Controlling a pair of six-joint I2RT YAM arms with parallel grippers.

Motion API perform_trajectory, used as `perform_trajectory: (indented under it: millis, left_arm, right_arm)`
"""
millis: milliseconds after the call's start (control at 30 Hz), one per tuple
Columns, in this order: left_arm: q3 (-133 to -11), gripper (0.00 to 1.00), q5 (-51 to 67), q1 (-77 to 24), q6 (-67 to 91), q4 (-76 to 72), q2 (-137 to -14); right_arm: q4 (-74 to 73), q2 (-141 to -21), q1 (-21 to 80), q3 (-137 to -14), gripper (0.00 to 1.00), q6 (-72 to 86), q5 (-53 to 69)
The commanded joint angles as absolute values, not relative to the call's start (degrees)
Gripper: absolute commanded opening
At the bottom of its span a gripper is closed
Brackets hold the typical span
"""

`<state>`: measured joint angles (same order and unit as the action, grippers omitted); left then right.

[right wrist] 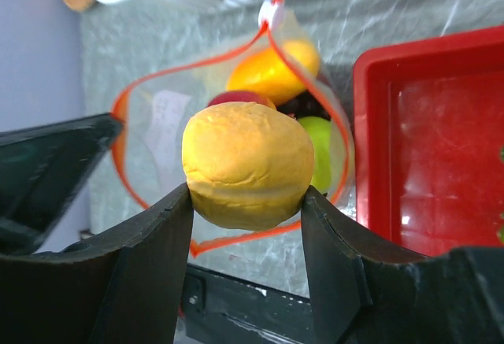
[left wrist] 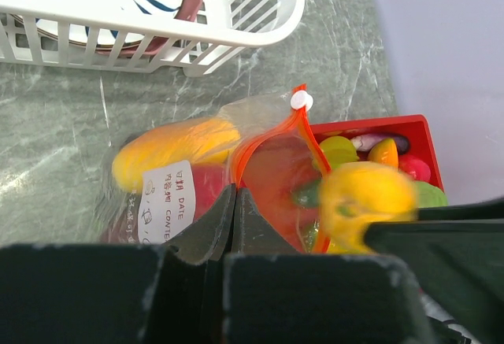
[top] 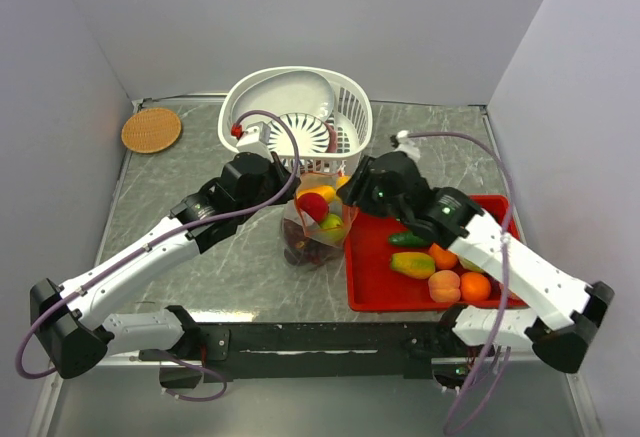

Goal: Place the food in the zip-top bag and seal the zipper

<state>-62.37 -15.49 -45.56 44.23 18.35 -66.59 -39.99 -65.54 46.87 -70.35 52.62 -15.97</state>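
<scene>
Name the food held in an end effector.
The yellow lemon, pinched by the right end effector over the open zip-top bag; the rest lie inside it or on the red tray.

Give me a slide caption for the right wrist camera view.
Right gripper holds a lemon over the open zip-top bag, partly filled with fruit, beside a red tray.

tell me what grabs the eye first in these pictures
The yellow lemon sits clamped in the right gripper, over the zip-top bag whose orange-red zipper gapes open. The left gripper pinches the bag's rim, and more food waits on the red tray at right.
</scene>
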Motion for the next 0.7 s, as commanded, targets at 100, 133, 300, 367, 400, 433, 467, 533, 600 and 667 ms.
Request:
perform_trajectory:
  millis: [100, 133, 300, 367, 400, 433, 467, 533, 600, 667]
  left_arm:
    - [-62.7, 0.01, -16.2, -45.4, 44.9, 17.7, -65.9]
    - [-62.7, 0.01, -16.3, -45.4, 44.9, 17.9, -65.8]
    - [-62.2, 0.01, -17.2, -45.4, 44.7, 18.4, -65.2]
    - [-62.1, 0.01, -17.2, -45.4, 44.9, 18.5, -65.2]
    - [-62.1, 0.01, -17.2, -45.3, 45.0, 18.4, -65.2]
    - [-62.1, 0.01, -17.2, -45.4, 45.0, 18.4, -65.2]
    - [-62.1, 0.01, -17.3, -45.4, 45.0, 18.4, -65.3]
    - [-62.0, 0.01, -17.8, -45.4, 45.1, 18.5, -65.3]
    - [-62.0, 0.01, -18.2, -45.4, 45.2, 18.9, -65.0]
    - [-61.9, 0.01, -18.7, -45.4, 45.2, 19.0, -65.0]
  right_arm:
    - [-37.0, -73.8, 48.0, -74.1, 0.21, 51.2, -19.1]
    - [-37.9, -74.4, 48.0, -74.7, 0.32, 50.9, -19.8]
    - [-36.3, -73.5, 48.0, -74.4, 0.74, 47.6, -17.8]
    - [-33.7, -71.8, 48.0, -73.0, 0.82, 45.6, -16.5]
    - [-33.6, -70.6, 48.0, -73.0, 0.83, 45.3, -16.9]
    - [-34.4, -70.1, 48.0, -73.3, 0.83, 44.7, -17.1]
    - [-35.5, -69.8, 48.0, -73.6, 0.84, 44.6, -18.7]
    - [-38.2, -68.3, 48.0, -73.3, 0.80, 44.6, -20.5]
    - [-39.5, -66.0, 48.0, -71.6, 0.72, 44.8, -21.9]
    - [-39.8, -64.3, 48.0, -68.1, 0.66, 44.9, -22.1]
